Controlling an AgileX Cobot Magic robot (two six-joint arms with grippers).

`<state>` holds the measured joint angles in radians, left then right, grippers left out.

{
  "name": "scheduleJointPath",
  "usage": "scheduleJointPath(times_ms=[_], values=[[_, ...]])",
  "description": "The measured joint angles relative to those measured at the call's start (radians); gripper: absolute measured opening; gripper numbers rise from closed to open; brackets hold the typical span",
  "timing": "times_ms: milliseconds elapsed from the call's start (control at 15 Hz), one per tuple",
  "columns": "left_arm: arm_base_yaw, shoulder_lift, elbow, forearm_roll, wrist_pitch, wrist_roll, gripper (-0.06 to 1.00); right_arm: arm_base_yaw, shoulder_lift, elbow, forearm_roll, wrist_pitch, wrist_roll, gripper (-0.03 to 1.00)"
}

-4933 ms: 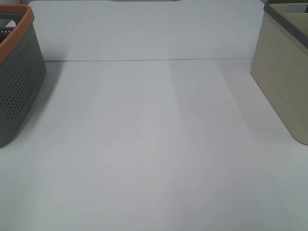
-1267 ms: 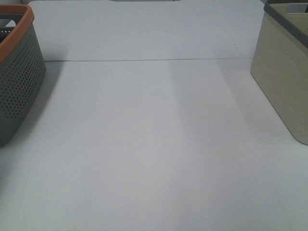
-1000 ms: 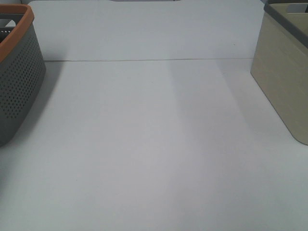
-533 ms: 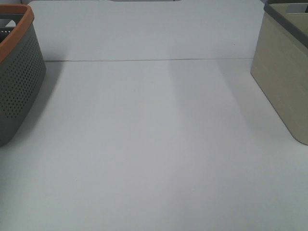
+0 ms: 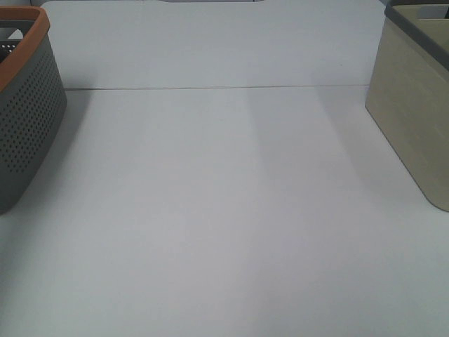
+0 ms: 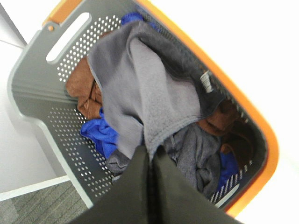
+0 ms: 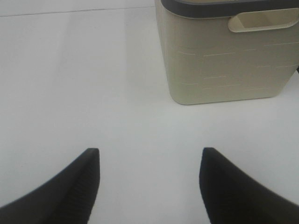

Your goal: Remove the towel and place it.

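In the left wrist view a grey towel [image 6: 145,88] is draped on top of a heap of cloths in a grey perforated basket with an orange rim [image 6: 42,93]. My left gripper [image 6: 150,156] is shut, its two dark fingers pinching the towel's lower edge over the basket. My right gripper [image 7: 150,156] is open and empty, well above the white table, facing a beige bin [image 7: 224,60]. Neither gripper shows in the exterior high view.
Brown [image 6: 81,88] and blue [image 6: 100,133] cloths and another grey one lie under the towel. In the exterior high view the basket [image 5: 24,119] stands at the table's left edge and the beige bin [image 5: 414,119] at the right edge.
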<state>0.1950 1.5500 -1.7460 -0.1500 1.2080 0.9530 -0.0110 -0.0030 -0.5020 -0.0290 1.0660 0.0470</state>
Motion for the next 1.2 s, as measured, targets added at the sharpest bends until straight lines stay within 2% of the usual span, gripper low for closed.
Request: scheduleJointPath(times_ms=[333, 667, 1000, 1200], values=[[-0.101, -0.037, -0.170, -0.013, 0.009, -0.090, 0.00, 0.000, 0.000, 0.000, 0.000, 0.000, 0.000, 0.63], [-0.283, -0.029, -0.326, -0.013, 0.011, -0.129, 0.00, 0.000, 0.000, 0.000, 0.000, 0.000, 0.000, 0.63], [-0.415, 0.119, -0.597, -0.011, -0.015, -0.161, 0.00, 0.000, 0.000, 0.000, 0.000, -0.002, 0.000, 0.63], [-0.512, 0.229, -0.675, -0.007, -0.083, -0.181, 0.00, 0.000, 0.000, -0.011, 0.020, -0.027, 0.000, 0.63]])
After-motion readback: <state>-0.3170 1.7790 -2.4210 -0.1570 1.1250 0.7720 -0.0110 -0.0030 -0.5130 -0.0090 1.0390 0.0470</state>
